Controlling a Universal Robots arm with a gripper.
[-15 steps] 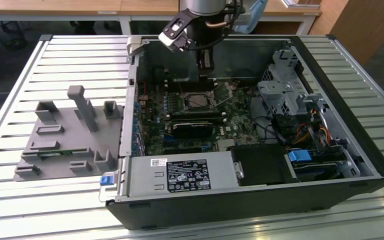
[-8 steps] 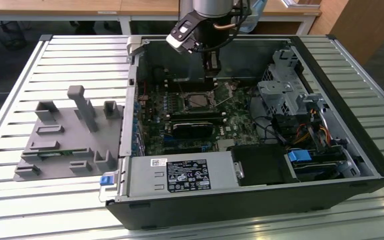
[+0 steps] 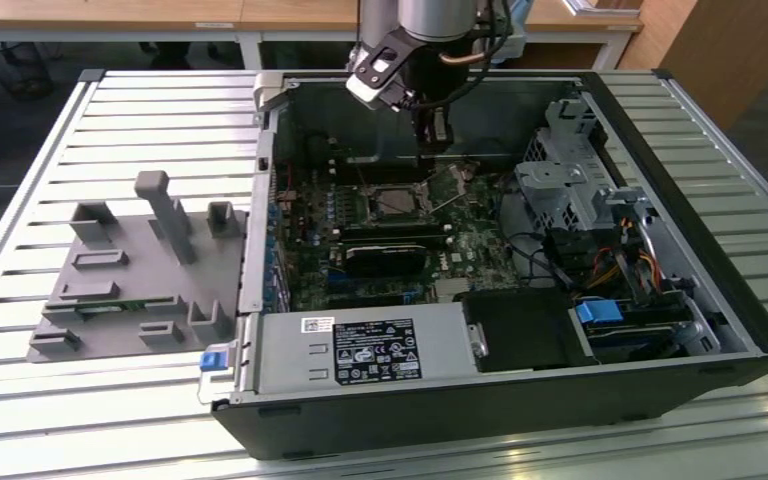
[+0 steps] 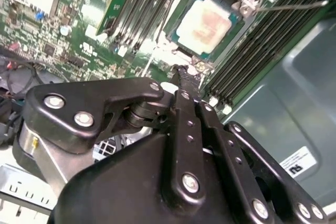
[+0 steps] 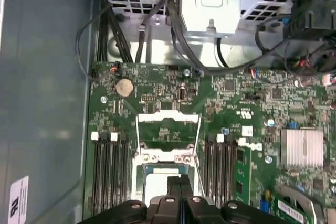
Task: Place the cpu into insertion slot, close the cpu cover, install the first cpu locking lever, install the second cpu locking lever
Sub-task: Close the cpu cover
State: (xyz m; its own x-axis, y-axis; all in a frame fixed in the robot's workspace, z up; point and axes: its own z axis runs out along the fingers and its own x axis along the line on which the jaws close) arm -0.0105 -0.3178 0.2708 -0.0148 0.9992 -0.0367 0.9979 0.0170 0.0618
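Looks like cover-closing: cpu (image 4: 207, 22) seated in the insertion slot (image 3: 373, 203) just above the exterior view's middle, cpu cover (image 5: 168, 116) standing open, gripper (image 4: 185, 74) pinched closed on nothing beside it, calling for a gentle push on that frame.

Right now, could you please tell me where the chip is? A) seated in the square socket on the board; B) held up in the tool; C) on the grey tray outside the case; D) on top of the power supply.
A: the chip lies flat with its pale metal top showing inside the socket on the green board, just beyond the tips of the tool.
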